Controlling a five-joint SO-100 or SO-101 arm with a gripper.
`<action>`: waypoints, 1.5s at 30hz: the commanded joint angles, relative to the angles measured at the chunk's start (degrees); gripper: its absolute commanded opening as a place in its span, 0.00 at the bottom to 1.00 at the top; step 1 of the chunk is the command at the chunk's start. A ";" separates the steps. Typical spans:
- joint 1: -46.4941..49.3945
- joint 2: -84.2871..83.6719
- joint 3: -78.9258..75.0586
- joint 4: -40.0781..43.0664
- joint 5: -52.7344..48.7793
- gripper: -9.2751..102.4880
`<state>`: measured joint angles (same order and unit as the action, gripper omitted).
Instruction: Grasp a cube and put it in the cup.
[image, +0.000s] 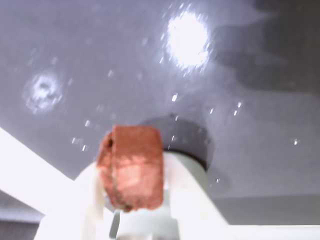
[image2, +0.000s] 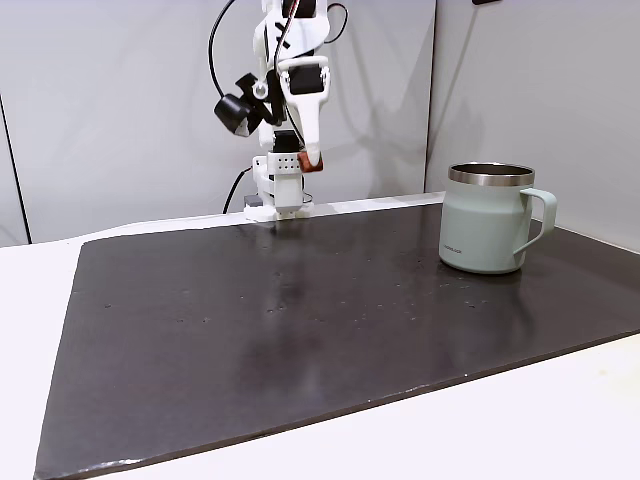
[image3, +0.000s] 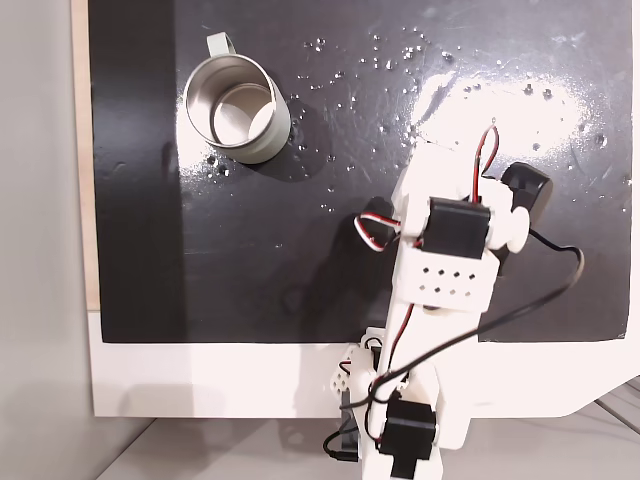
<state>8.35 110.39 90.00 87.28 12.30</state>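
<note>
Wrist view: we see the gripper (image: 131, 200) closed on the cube (image: 132, 167), its two white fingers (image: 185, 192) pressed against the block's sides, held clear above the dark mat (image: 100, 60).
Gripper state: clamped around the cube; in a fixed view the gripper (image2: 312, 160) hangs well above the mat (image2: 300, 310) with the cube (image2: 315, 160) at its tip.
Cube location: raised in the air between the fingers, touching nothing else; from the side-on fixed view it sits at about 10 o'clock from the cup (image2: 490, 232), well apart from it.
Arm pose: we see the arm (image2: 290, 60) rising from its base at the mat's far edge, with the wrist bent so the fingers point down. In a fixed view from above, the arm (image3: 445, 250) reaches out over the mat (image3: 130, 200), and the cup (image3: 232, 108) lies at about 10 o'clock from it.
Cube material: red-orange, roughly cubic, with a rough, mottled face.
Cup: pale grey-green mug, steel rim and shiny steel inside, loop handle on its side, standing upright on the mat.
Mat: dark, flat, glossy, with bright glare and small specks.
Arm body: white plastic parts, black motors, red and black wires.
</note>
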 joint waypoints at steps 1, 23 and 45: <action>-0.97 4.57 -6.06 1.76 0.26 0.15; -10.55 -7.03 -26.72 3.96 4.31 0.14; -21.71 -32.70 -57.30 8.44 8.79 0.14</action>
<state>-11.95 77.96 37.00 96.06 21.53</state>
